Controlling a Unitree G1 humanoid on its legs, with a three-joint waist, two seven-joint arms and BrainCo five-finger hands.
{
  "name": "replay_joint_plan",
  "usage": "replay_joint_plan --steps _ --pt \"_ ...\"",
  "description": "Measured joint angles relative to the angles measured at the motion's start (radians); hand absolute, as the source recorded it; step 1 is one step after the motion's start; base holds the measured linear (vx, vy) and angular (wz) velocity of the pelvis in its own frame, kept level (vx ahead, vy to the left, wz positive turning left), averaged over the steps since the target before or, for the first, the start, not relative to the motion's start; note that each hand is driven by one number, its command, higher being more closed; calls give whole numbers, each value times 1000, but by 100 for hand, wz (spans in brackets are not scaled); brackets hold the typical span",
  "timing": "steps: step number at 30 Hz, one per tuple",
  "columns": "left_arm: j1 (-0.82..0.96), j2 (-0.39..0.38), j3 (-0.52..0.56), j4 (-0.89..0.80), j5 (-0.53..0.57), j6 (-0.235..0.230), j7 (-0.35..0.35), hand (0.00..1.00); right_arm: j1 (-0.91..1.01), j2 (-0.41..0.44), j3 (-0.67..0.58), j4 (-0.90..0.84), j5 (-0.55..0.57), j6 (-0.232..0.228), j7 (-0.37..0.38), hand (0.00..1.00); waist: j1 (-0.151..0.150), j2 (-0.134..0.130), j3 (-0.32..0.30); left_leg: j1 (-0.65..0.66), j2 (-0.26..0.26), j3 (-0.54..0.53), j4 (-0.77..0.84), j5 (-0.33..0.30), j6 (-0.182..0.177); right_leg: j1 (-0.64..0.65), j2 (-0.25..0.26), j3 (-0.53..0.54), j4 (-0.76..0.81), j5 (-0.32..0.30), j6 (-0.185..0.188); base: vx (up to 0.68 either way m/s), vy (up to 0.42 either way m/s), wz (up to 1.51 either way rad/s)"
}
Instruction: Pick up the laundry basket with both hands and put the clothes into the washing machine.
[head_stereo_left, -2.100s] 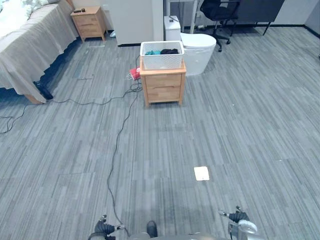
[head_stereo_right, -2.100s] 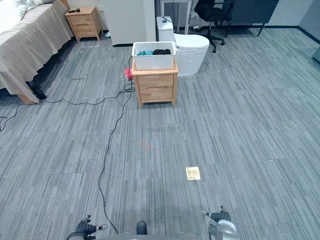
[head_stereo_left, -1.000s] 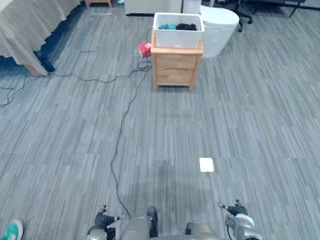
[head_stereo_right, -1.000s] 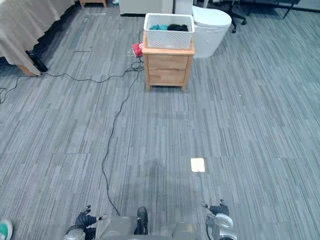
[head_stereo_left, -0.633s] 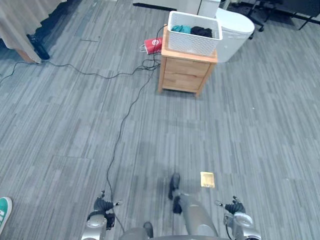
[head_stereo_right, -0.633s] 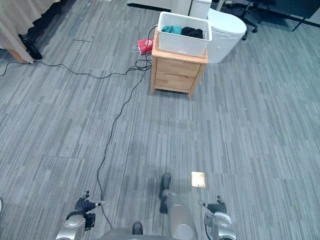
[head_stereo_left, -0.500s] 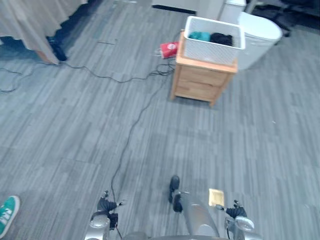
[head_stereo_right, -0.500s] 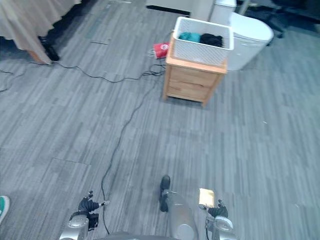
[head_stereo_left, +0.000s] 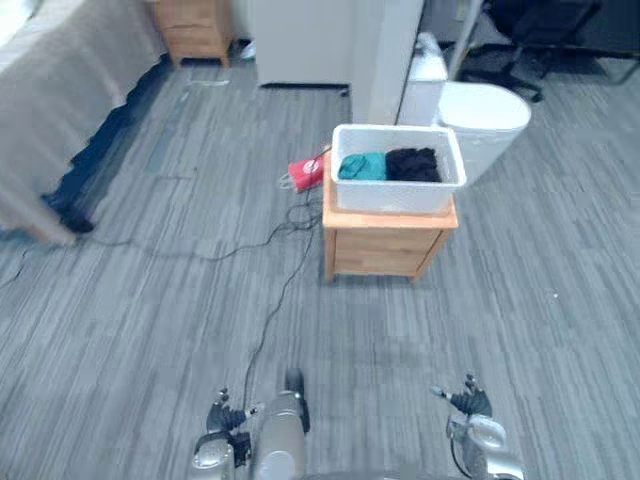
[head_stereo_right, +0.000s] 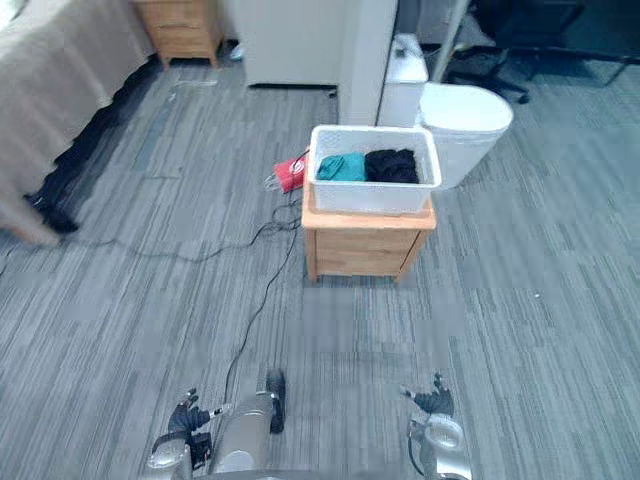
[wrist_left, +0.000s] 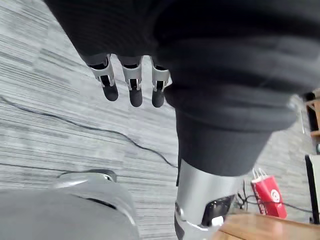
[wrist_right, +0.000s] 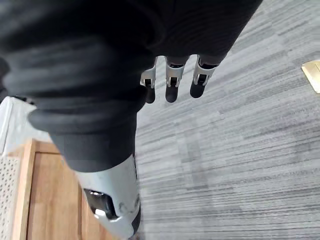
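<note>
Currently I see the white laundry basket (head_stereo_left: 396, 194) standing on the wooden nightstand (head_stereo_left: 388, 247), with teal and black clothes (head_stereo_left: 361, 166) inside. Left hand (head_stereo_left: 226, 418) and right hand (head_stereo_left: 469, 403) hang low, well apart from it; both sets of fingers (wrist_left: 133, 92) are relaxed, holding nothing

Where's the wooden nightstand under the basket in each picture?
Left eye view: the nightstand stands mid-floor, the basket on top, a red bag by its far left corner.
Right eye view: same place, under the basket.
Left wrist view: a wooden corner next to the red bag.
Right wrist view: wooden top beside the basket's white wall.
Shared landmark: the basket; for the left wrist view, the red bag.
</note>
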Motion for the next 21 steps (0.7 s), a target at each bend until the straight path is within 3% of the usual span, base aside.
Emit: replay_joint_plan --steps 2,4,5,7,8,9,10,11,14,15,17,18,20,21 --pt "-4 4 -15 0 -1 0 2 0 1 0 31 0 -9 0 1 0 1 5 0 102 5 38 -15 -53 -5 -81 -20 -58 120 -27 -47 417 171 -55" --pt "-15 11 -14 6 -4 1 6 0 -12 -1 49 11 -12 0 2 0 -26 7 -2 193 7 55 -59 -86 -11 -183 -18 -135 54 -55 -89 402 46 -9" --pt "-24 14 -14 18 -4 0 6 0 -18 -5 48 20 -13 -1 2 0 -31 7 -1 216 7 58 -78 -88 -14 -210 -13 -148 5 -55 -91 497 -7 12" --pt "-44 26 -14 64 -4 0 6 0 -49 -28 46 68 -22 0 2 0 -51 7 0 290 0 59 -162 -84 -45 -270 13 -160 -321 27 -86 469 -26 15" --pt "-45 30 -16 72 -4 1 6 0 -49 -33 46 78 -26 0 2 0 -52 4 0 308 -6 58 -177 -84 -58 -274 21 -149 -405 72 -88 467 -82 29" --pt "-43 31 -16 85 -3 3 6 0 -43 -46 45 102 -31 2 2 0 -56 -1 -2 343 -18 46 -195 -92 -76 -275 28 -112 -471 210 -100 500 -118 49" --pt "-42 22 -14 87 -3 5 6 0 -25 -64 45 105 -34 10 3 0 -61 6 -7 369 -4 11 -187 -103 -95 -265 38 -98 -428 242 -146 551 -175 48" --pt "-41 18 -12 84 -3 5 6 0 -23 -68 44 102 -35 17 3 0 -55 15 -7 367 7 0 -164 -99 -102 -267 39 -107 -400 215 -151 528 -240 45" --pt "-50 -14 11 75 -1 5 6 0 -23 -75 41 85 -35 18 17 0 -50 58 25 176 104 -88 300 -36 -104 -223 57 -157 -330 119 -189 474 -244 25" --pt "-46 -28 11 71 -1 6 5 0 -30 -76 50 83 -35 18 20 0 -43 63 34 102 152 -117 487 -15 -96 -183 69 -163 -330 94 -208 310 -121 -5" --pt "-34 -39 8 59 -1 8 5 0 -36 -62 56 51 -34 17 19 0 -41 51 46 38 170 -117 608 -24 -93 -102 68 -161 -348 63 -214 352 -107 -6" --pt "-35 -41 6 48 -3 7 4 0 -37 -59 55 36 -34 16 19 0 -36 35 50 13 166 -112 599 -28 -87 -69 63 -161 -368 46 -207 347 -55 -2" --pt "-43 -41 5 28 -2 7 4 0 -40 -56 54 25 -34 16 18 0 -28 34 47 -12 158 -74 469 -36 -74 -49 54 -167 -382 29 -194 236 25 6" --pt "-48 -42 6 22 -2 7 4 0 -43 -57 44 18 -34 17 17 0 -26 46 44 -16 151 -41 338 -37 -72 -27 48 -175 -392 26 -187 245 100 16"
